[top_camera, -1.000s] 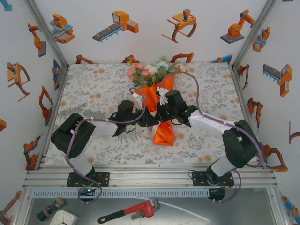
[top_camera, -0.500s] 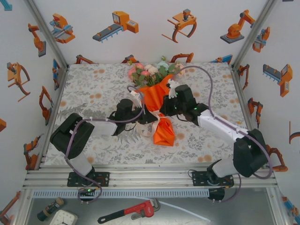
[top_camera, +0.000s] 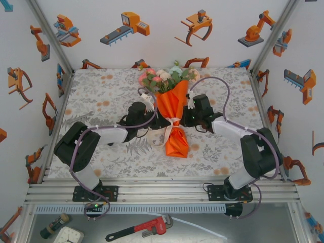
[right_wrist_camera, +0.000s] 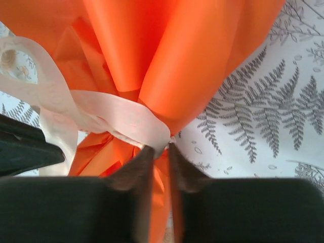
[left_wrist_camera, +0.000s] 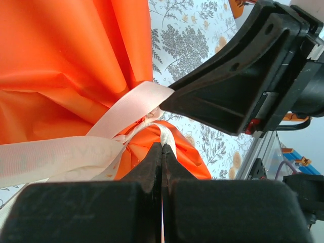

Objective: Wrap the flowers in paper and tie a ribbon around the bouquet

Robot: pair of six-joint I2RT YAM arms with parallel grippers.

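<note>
The bouquet point(top_camera: 172, 107) lies mid-table with its blooms toward the far edge, and the grippers flank its waist, probably to draw the ribbon point(left_wrist_camera: 126, 109) tight. The left gripper point(left_wrist_camera: 162, 146) is clamped on a strand. The right gripper point(right_wrist_camera: 158, 149) is nearly closed at the band, where the smooth orange paper point(right_wrist_camera: 167, 50) puckers, but I cannot tell if it grips.

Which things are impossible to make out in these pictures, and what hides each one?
- Stems of the flowers: top view, inside the paper.
- Whether the ribbon is knotted: top view, too small.
- Whether the right gripper pinches the ribbon: right wrist view, tips blurred.
</note>
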